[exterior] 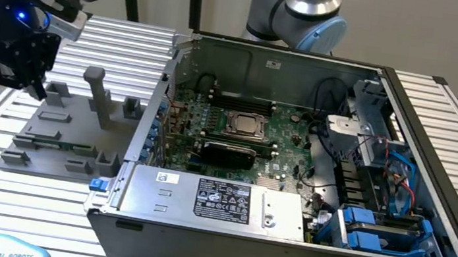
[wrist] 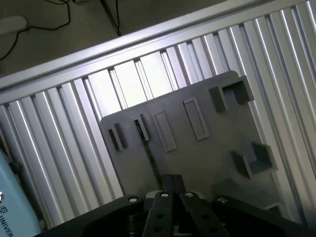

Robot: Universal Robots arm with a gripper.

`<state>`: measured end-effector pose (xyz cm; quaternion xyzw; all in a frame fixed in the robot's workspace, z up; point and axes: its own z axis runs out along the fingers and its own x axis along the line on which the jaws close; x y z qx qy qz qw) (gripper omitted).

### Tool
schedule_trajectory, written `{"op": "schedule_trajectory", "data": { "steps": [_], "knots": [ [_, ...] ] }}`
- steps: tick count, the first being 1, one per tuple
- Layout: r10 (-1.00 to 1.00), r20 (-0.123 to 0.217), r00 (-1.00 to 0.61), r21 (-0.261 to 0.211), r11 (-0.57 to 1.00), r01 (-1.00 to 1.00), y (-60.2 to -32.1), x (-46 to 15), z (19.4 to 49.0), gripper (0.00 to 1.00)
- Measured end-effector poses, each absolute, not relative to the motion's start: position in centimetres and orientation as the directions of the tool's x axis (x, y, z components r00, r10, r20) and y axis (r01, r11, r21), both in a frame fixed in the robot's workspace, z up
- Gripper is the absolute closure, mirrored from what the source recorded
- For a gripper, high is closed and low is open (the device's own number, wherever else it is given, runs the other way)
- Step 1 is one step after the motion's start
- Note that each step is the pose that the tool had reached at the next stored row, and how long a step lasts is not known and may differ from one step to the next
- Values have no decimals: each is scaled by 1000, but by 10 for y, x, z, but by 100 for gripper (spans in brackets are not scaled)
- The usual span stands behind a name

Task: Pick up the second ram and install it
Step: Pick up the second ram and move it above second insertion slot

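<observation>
Two fingers of the end effector [wrist: 172,184] are pressed together with nothing between them, as far as I can make out from the wrist view. It hangs above the grey fixture plate [wrist: 197,163], clear of it. The second ram [wrist: 148,150] has not been lifted. It sits in its slot on that plate, a thin green stick seen almost edge-on between small grey blocks. In the exterior view it lies along the plate's near side, well below and apart from the fingertips. A tall grey post [exterior: 92,94] stands on the plate just beside the end effector's position, and the open computer case [exterior: 443,117] with its motherboard [exterior: 285,142] is to the exterior view's right, on the slatted tabletop [exterior: 14,206].

My worries from here:
- With the fingers together, any descent would land them on the stick's top edge rather than around it, and that could chip it or jam it in the slot.
- The stick is narrow, so a small sideways error would put a finger on a flanking block.
- The post is close enough to catch the wrist on a careless swing.
- The case wall nearest the plate stands high, and a low carry could knock the stick against it
</observation>
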<state>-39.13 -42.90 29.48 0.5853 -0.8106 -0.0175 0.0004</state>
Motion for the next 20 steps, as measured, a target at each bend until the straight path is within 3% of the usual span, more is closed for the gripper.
{"op": "schedule_trajectory", "data": {
  "steps": [20],
  "knots": [
    [-1000, -20, 8, 15, -8, -1000, -429, -390, 283, 89]
  ]
}}
